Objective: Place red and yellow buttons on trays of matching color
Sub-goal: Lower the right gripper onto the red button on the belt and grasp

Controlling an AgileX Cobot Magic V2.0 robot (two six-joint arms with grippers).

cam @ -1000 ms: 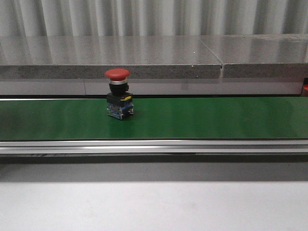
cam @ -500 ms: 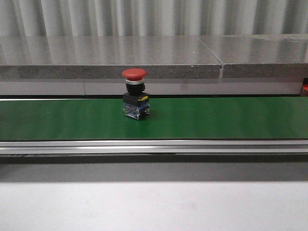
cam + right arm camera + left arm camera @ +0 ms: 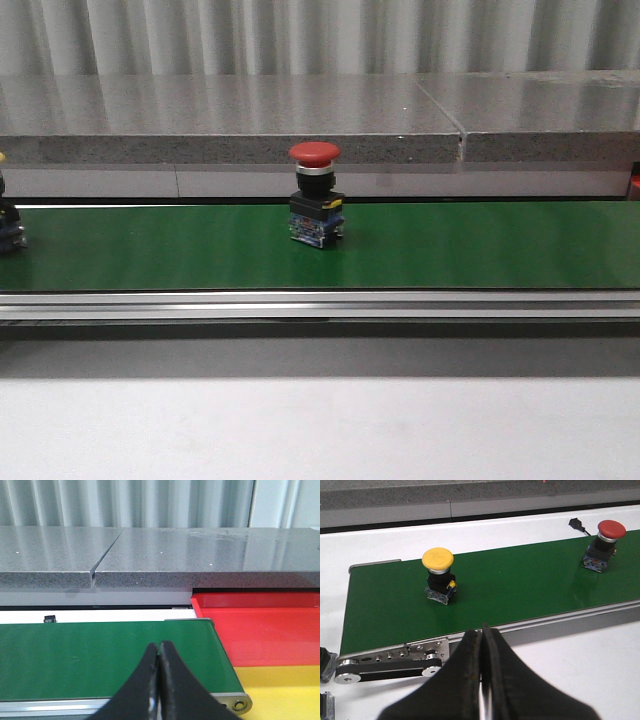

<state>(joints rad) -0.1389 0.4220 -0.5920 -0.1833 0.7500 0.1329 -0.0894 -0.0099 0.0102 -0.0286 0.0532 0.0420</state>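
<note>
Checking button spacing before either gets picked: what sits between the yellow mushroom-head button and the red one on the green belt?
Nothing: the left wrist view shows only bare green conveyor belt between the yellow mushroom-head button and the red mushroom-head button.

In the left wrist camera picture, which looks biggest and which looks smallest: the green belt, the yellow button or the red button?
1. green belt, by far the biggest.
2. yellow button.
3. red button, which looks smallest.

The red button stands farther from this camera, so the two buttons may really be the same size.
</note>
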